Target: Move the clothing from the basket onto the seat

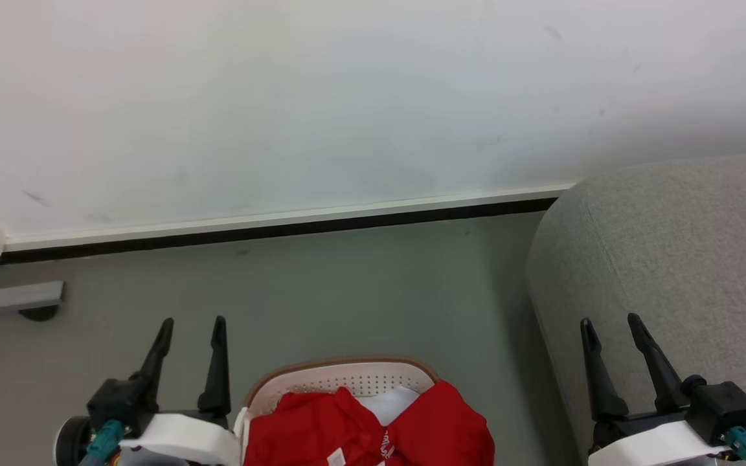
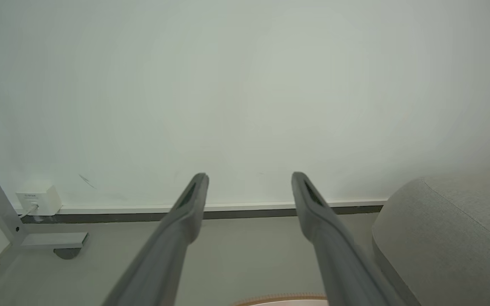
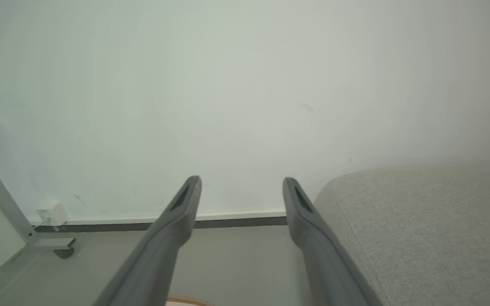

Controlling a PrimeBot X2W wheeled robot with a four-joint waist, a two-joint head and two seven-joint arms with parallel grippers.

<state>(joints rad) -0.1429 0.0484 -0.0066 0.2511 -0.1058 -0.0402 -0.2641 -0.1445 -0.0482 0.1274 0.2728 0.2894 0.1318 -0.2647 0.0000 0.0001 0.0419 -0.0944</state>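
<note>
Start of the job, by my read: nothing picked yet.

Left end effector (image 1: 193,320): fingers spread wide, nothing between them, hanging over the floor (image 1: 360,285) just left of the basket (image 1: 347,374). Right end effector (image 1: 609,319): also spread and empty, above the near edge of the seat (image 1: 677,259).

Clothing (image 1: 321,424): red heap in the basket, at bottom centre of the head view, between the two arms. It fills the basket and spills over the right rim. White inner fabric shows at the top of the heap; there is white lettering near the bottom edge.

Heading: crumpled, so no clear front or collar direction. The visible heap runs wider left to right than front to back, but its near part is cut off, so the true long axis can't be called.

Seat is well to the right of the basket, bare on the part in view.

Next move, as I judge it: bring one arm inward and down over the heap, then pinch a raised fold, not the flat cloth.
</note>
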